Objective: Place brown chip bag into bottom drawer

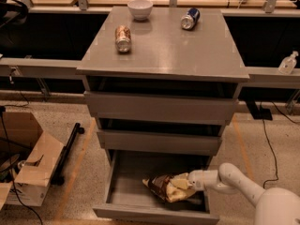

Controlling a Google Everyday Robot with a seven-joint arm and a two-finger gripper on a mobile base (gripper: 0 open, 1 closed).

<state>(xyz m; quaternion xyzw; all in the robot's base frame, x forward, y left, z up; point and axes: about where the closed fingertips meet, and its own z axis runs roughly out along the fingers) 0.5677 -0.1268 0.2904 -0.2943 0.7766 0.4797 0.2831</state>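
Obs, standing in front of the unit: grey cabinet (pixel 164 50) w/ 3 drawers, flat top, set against a long dark bench; top drawer (pixel 159 108) and middle drawer (pixel 159 142) each stand a little out from the body; bottom drawer (pixel 150 214) is pulled out far toward me, interior in plain view.

Robot arm (pixel 239 184), white, enters from lower R and reaches L over the drawer's R side; gripper (pixel 186 183) is inside the bottom drawer, low, at the cream end of the brown chip bag (pixel 164 187) and touching it; grip state: can't tell.

Cardboard box (pixel 28 172), flaps open, on the floor at far L, well apart from the cabinet; black pole (pixel 68 151) lies on the floor btwn box and cabinet.

Brown chip bag is in the bottom drawer, R of centre, near the front; dark end points L, cream end R.

On the cabinet top: white bowl (pixel 140 8) at rear, upright; brown can (pixel 123 37) on its side, L of centre; blue can (pixel 190 19) on its side, rear R; all well apart.

Clear bottle (pixel 287 63) stands on the bench ledge, far R.
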